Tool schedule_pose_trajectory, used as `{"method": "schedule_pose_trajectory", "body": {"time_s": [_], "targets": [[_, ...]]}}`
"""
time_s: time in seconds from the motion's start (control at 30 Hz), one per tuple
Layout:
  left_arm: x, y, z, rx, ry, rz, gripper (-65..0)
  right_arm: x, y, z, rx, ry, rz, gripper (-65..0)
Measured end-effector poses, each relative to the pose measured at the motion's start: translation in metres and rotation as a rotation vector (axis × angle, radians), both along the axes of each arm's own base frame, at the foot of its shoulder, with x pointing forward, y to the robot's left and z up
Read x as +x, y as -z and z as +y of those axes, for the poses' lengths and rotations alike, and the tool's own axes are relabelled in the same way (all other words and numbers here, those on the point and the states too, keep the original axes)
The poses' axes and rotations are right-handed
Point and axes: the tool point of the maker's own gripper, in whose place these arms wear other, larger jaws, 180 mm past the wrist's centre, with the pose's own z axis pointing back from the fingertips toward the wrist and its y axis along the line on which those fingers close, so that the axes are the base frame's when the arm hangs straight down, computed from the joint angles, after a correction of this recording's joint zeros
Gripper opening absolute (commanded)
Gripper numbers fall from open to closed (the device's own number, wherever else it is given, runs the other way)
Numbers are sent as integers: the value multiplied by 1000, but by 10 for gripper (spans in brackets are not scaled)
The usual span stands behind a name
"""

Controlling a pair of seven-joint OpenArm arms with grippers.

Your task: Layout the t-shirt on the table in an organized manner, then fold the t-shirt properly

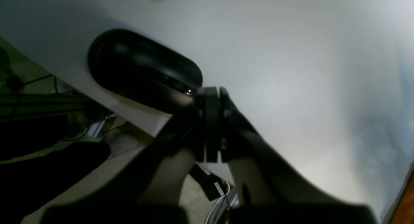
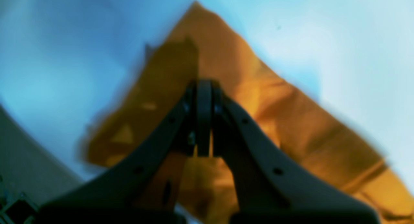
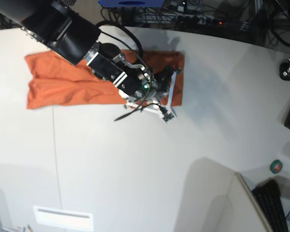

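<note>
We are seeing the t-shirt (image 3: 63, 82) lying flattened at the table's (image 3: 135, 169) far-left side | right gripper (image 2: 203, 88) is hovering jaws-together over its right end, gripping nothing | left gripper (image 1: 212, 94) is sitting closed, empty, above bare tabletop.

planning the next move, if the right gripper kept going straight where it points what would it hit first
Most likely the orange t-shirt: the right gripper, jaws closed, points straight at the cloth lying on the white table. Blur hides whether it already touches.

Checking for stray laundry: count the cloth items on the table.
1. The orange t-shirt lies at the far side of the table, partly under the right hand. Anything beneath that arm would be hidden.
</note>
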Motion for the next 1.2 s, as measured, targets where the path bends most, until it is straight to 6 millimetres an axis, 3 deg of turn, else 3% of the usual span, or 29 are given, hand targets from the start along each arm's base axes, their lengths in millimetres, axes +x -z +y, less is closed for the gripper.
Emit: {"method": "schedule_pose_trajectory", "body": {"time_s": [0.1, 0.23, 0.3, 0.37, 0.43, 0.5, 0.6, 0.7, 0.8, 0.87, 0.93, 1.0, 1.07, 1.2], "targets": [[1, 1, -1, -1, 4, 1, -650, -2, 3, -4, -7, 6, 10, -650], [1, 0, -1, -1, 5, 0, -650, 24, -40, -10, 80, 72, -23, -650], [0, 0, -1, 0, 4, 3, -650, 43, -48, -28, 97, 155, -49, -650], [1, 0, -1, -2, 3, -1, -650, 47, -39, -54, 68, 207, -45, -650], [1, 0, -1, -2, 4, -1, -650, 39, -16, -72, 15, 227, -10, -650], [1, 1, -2, -4, 3, -2, -650, 29, 3, -80, -12, 239, 20, -650], [0, 2, -2, -5, 3, 1, -650, 31, 8, -79, -5, 250, 12, -650], [1, 3, -4, -9, 5, -1, -650, 34, -10, -76, 45, 260, -23, -650], [2, 3, -6, -12, 7, -1, -650, 48, -49, -86, 145, 319, -103, -650], [0, 5, -6, -13, 5, 3, -650, 68, -75, -114, 207, 437, -167, -650], [1, 5, -8, -14, 9, 3, -650, 82, -91, -174, 222, 622, -211, -650], [4, 8, -19, -18, 27, -1, -650, 68, -91, -228, 233, 761, -120, -623], [11, 18, -44, -40, 100, 26, -650, 49, -97, -261, 309, 757, -57, -483], [26, 33, -93, -82, 251, 55, -650, 32, -115, -316, 440, 752, -85, -255]]}}
